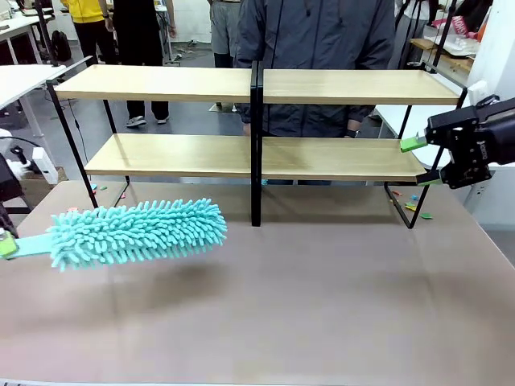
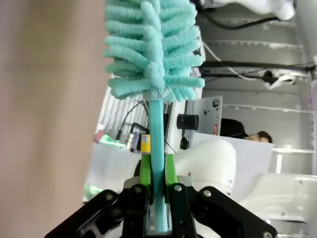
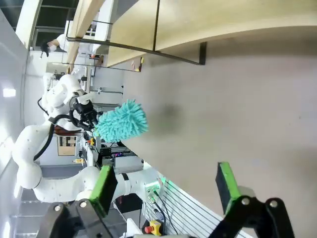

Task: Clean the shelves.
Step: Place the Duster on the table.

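Note:
The shelves [image 1: 338,87] are two joined two-tier racks of light-wood boards on black tube frames, spanning the far half of the table. A fluffy teal duster [image 1: 137,232] hovers just above the brown tabletop at the front left, its head pointing right, well short of the lower board. My left gripper [image 2: 157,173] is shut on the duster's teal handle [image 2: 156,129], and one of its green pads [image 1: 8,245] shows at the picture's left edge. My right gripper [image 1: 420,163] hangs open and empty by the right end of the lower shelf. From the right wrist, the open gripper [image 3: 166,188] faces the duster [image 3: 121,121] and the shelves [image 3: 198,25].
A person [image 1: 314,40] in a grey jacket stands right behind the shelves. Small coloured scraps [image 1: 418,207] lie on the table by the right shelf legs, and a few more scraps [image 1: 92,189] by the left leg. White tables [image 1: 20,76] stand to the left.

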You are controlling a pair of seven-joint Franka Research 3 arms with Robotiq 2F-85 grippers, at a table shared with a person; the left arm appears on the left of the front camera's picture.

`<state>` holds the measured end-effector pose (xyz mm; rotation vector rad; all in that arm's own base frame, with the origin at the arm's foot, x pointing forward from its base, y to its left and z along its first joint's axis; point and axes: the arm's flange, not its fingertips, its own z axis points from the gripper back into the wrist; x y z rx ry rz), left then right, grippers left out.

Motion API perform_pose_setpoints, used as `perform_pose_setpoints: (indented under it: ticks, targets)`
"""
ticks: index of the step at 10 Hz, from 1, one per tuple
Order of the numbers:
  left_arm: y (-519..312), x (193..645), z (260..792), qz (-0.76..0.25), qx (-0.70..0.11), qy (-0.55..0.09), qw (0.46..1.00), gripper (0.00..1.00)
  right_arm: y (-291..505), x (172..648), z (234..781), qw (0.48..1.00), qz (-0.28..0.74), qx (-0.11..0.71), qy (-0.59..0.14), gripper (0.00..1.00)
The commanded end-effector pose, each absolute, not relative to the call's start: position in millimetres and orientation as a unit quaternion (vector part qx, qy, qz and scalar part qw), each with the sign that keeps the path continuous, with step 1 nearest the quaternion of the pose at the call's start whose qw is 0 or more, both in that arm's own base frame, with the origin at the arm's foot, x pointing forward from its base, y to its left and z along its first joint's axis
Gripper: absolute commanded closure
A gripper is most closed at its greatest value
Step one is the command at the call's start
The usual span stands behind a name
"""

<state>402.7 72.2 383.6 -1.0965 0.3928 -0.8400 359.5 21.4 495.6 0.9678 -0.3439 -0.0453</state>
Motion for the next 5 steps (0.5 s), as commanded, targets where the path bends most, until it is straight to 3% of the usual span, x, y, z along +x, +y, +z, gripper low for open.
perform_pose_setpoints:
  ticks: [1, 5]
  targets:
    - [64.0, 407.4, 385.6, -0.394, -0.495, 0.189, 0.751, 0.88, 18.6, 360.9, 491.5, 0.864, -0.014, 0.473, -0.173, 0.00]
    - [52.9, 416.9, 377.0, -0.396, -0.472, 0.207, 0.760, 0.88, 18.6, 360.9, 491.5, 0.864, -0.014, 0.473, -0.173, 0.00]
